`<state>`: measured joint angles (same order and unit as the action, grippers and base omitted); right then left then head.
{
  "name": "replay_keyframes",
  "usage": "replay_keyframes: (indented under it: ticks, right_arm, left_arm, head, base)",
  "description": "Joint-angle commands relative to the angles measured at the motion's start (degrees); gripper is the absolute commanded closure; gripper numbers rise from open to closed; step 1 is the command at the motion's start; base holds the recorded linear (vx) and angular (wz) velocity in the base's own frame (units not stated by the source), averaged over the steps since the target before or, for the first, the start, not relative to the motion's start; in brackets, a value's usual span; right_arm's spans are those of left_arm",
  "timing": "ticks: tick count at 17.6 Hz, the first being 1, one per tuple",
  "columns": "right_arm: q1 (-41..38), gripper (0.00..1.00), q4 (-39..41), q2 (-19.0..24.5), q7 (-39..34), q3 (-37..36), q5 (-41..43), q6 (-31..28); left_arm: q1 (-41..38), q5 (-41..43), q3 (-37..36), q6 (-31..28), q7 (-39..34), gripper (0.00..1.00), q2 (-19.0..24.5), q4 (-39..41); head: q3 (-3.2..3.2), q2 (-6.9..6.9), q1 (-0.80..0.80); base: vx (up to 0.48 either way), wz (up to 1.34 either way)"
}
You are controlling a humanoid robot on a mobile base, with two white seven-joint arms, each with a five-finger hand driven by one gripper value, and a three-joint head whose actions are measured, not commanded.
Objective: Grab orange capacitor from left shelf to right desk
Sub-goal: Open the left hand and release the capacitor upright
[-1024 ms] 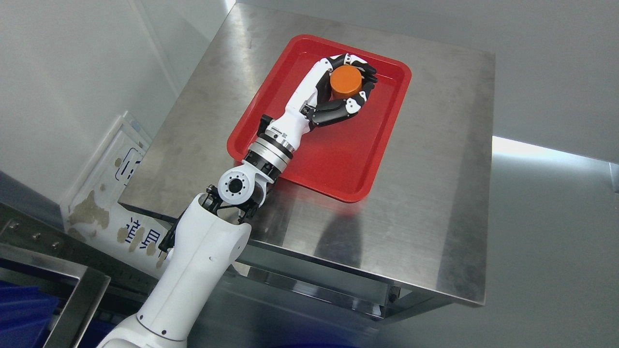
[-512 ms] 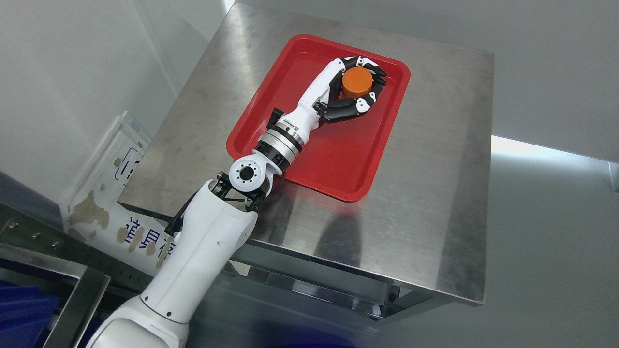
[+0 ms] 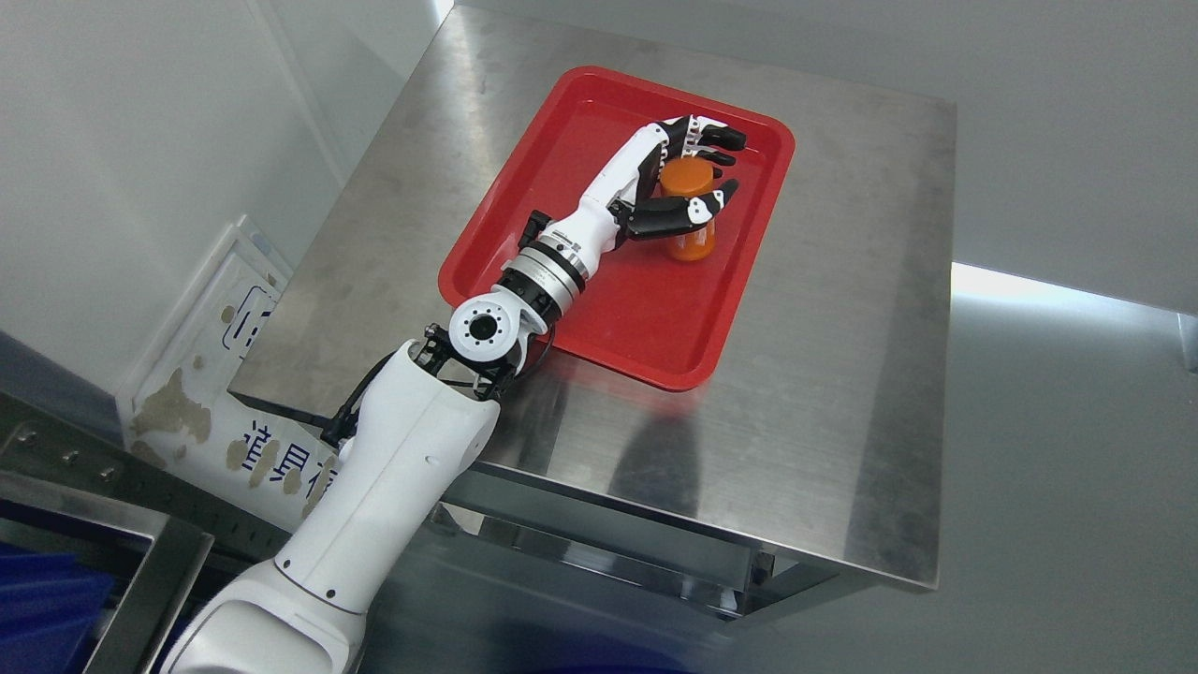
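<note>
Orange capacitor [image 3: 691, 220] stood upright in the red tray [image 3: 524, 220] on the steel desk [image 3: 842, 393]. Half a second before, the left hand [image 3: 676, 178] had gripped it. Now the fingers [image 3: 716, 138] had spread wide and held nothing, still around it. The drop looked done, so the arm could pull away.

Bright, sharp; glare on steel desk [image 3: 842, 374]

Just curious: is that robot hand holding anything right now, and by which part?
Nothing, it seems. The left hand has its fingers spread around the orange capacitor, which stands upright in the red tray.
</note>
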<state>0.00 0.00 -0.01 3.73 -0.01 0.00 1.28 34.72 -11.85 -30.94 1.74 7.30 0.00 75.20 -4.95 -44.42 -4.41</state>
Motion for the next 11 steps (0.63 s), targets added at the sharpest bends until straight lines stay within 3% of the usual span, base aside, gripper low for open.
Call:
replay_keyframes:
  ticks: [1, 5, 8, 11]
  right_arm:
    - [-1.32, 0.00, 1.00, -0.99, -0.04, -0.61, -0.35, 0.04]
    - [-1.23, 0.00, 1.00, -0.99, -0.04, -0.61, -0.35, 0.04]
    - [-1.32, 0.00, 1.00, -0.99, -0.04, -0.61, -0.35, 0.04]
    - [-1.32, 0.00, 1.00, -0.99, -0.04, -0.61, -0.35, 0.04]
  left_arm:
    - [2.98, 0.07, 1.75, -0.33, 0.08, 0.33, 1.00, -2.25]
    - [5.36, -0.19, 10.51, -0.59, 2.44, 0.00, 1.00, 0.11]
    - [4.13, -0.28, 20.01, -1.12, 6.05, 0.00, 1.00, 2.66]
    - [1.94, -0.28, 32.04, -7.42, 6.85, 0.00, 1.00, 7.31]
  head:
    - [0.00, 0.00, 0.00]
    - [0.00, 0.00, 0.00]
    - [0.00, 0.00, 0.00]
    - [0.00, 0.00, 0.00]
  base:
    - [0.000, 0.00]
    - [0.000, 0.00]
    - [0.000, 0.00]
    - [0.000, 0.00]
